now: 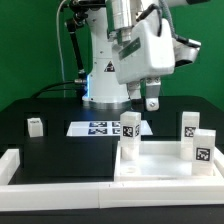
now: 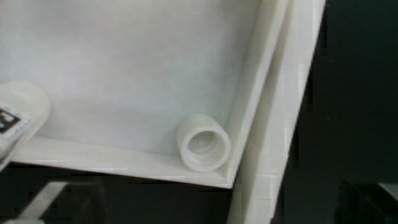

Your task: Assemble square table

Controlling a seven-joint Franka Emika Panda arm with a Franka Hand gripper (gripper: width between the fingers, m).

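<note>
Wrist view shows the smooth white rimmed tabletop (image 2: 134, 85) with a round corner socket (image 2: 205, 142); the gripper's (image 1: 141, 97) spread can't be judged.

Square table (image 1: 160, 160) looked smooth matt white plastic, leg posts (image 1: 203, 147) the same with printed paper-like tags, surface (image 1: 60, 150) was matt black, end effector (image 1: 143, 97) housing glossy white.

The square tabletop (image 1: 160, 165), a white plastic slab with a raised rim, lies flat at the near side of the black table, toward the exterior view's right. Upright white leg posts carrying black-and-white tags stand about it: one (image 1: 129, 133) at its far left corner, two (image 1: 190, 124) (image 1: 203, 150) at its right. A smaller tagged white piece (image 1: 35, 125) sits well apart at the far left. The wrist view shows the slab's inner corner (image 2: 160, 90) and a round socket (image 2: 205, 142).
</note>
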